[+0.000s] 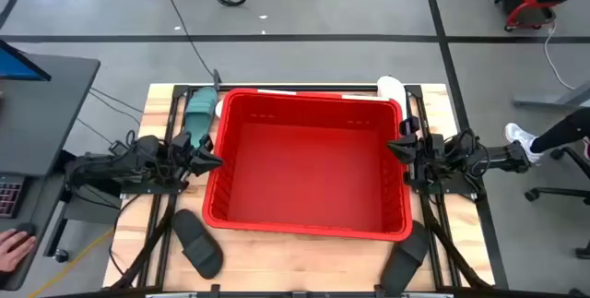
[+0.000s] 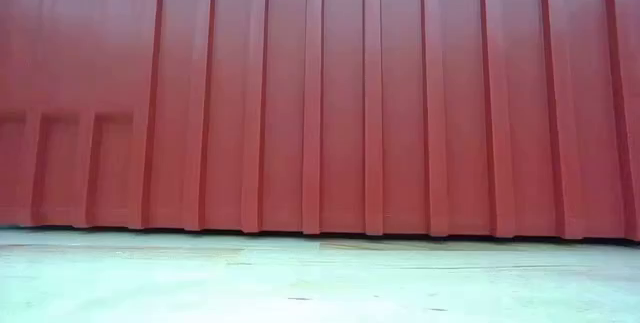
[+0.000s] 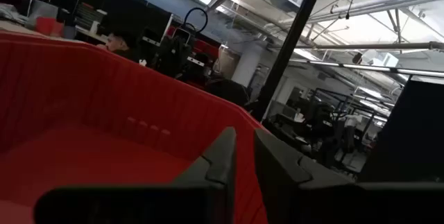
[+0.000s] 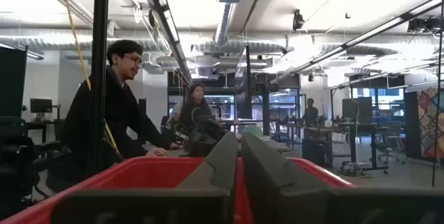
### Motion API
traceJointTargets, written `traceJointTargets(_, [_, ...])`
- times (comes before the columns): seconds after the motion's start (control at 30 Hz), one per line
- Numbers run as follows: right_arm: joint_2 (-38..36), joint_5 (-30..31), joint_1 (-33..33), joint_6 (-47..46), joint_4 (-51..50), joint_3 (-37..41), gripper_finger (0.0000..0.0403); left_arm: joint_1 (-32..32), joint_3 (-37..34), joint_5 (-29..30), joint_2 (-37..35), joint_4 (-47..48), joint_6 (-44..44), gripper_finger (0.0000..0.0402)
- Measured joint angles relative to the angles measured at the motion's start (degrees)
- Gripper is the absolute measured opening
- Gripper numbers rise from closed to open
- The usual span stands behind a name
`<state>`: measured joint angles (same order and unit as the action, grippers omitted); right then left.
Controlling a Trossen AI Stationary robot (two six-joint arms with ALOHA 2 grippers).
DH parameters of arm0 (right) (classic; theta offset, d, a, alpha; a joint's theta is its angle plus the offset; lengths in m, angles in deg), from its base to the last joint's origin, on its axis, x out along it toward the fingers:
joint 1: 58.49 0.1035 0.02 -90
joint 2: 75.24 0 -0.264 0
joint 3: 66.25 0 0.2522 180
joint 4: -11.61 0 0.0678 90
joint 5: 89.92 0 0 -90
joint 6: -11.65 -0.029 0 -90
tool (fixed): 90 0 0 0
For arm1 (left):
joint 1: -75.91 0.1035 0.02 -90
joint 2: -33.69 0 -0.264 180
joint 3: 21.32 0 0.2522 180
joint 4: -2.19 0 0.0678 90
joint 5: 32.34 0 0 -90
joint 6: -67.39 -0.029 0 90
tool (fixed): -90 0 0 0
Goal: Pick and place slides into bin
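Note:
The red bin [image 1: 309,164] stands in the middle of the table, and its ribbed wall fills the low view [image 2: 320,93]. A teal slide [image 1: 200,113] lies by the bin's far left corner. A white slide [image 1: 391,86] lies at its far right corner. One black slide [image 1: 198,243] lies near left and another [image 1: 406,256] near right. My left gripper [image 1: 210,155] hovers at the bin's left rim [image 3: 173,78], slightly open and empty. My right gripper [image 1: 396,146] hovers at the bin's right rim [image 4: 139,168], shut and empty.
The table's wooden top [image 1: 304,261] shows along the near edge between the two black slides. A desk [image 1: 46,104] stands left of the table with a person's hand [image 1: 14,247] at it. People [image 4: 114,113] show in the room beyond.

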<state>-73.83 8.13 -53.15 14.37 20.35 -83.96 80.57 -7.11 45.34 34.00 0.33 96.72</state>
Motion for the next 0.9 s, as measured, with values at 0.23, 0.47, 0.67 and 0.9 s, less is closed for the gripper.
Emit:
traceJointTargets(0.23, [0.0,0.0,0.0,0.0,0.0,0.0,0.003,0.0,0.0,0.0,0.0,0.0,0.0,0.0052])
traceJointTargets(0.47, [0.0,0.0,0.0,0.0,0.0,0.0,0.003,0.0,0.0,0.0,0.0,0.0,0.0,0.0059])
traceJointTargets(0.67, [0.0,0.0,0.0,0.0,0.0,0.0,0.003,0.0,0.0,0.0,0.0,0.0,0.0,0.0051])
traceJointTargets(0.9, [0.0,0.0,0.0,0.0,0.0,0.0,0.003,0.0,0.0,0.0,0.0,0.0,0.0,0.0058])
